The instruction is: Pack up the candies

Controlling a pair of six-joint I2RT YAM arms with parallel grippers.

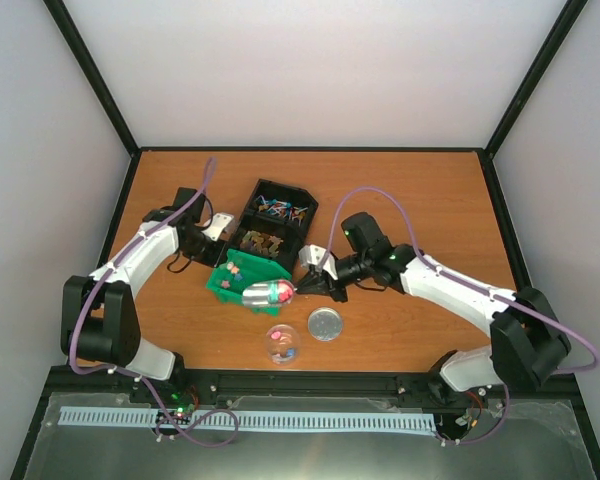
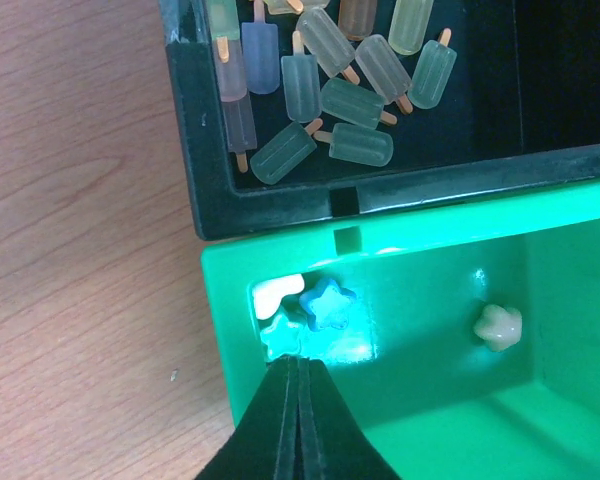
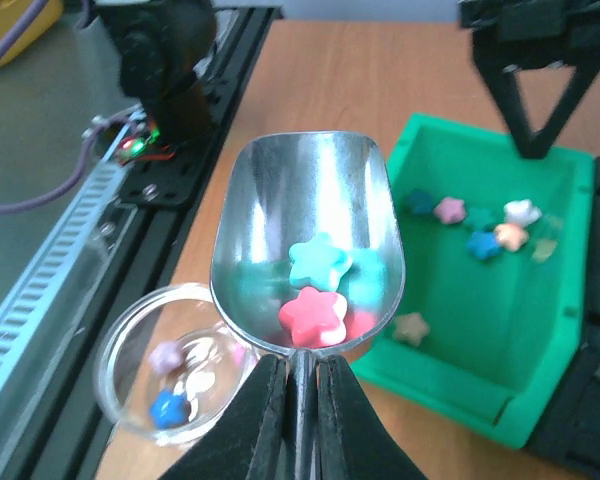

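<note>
So we had the candies [image 3: 310, 315] in three spots. They were tiny star-shaped pieces in mixed colours. A pink one and a teal one lay flat in the bowl of the metal scoop [image 3: 310, 190], touching, with a bit more red peeking out beside the pink. A loose bunch sat on the floor of the green bin [image 3: 540, 330]: pink, white, orange and blue up by one wall, and a tan one on its own. A blue star and a pale purple one were in the clear round cup [image 3: 120, 340].

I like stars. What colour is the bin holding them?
The bin is bright green; right wrist view.
</note>
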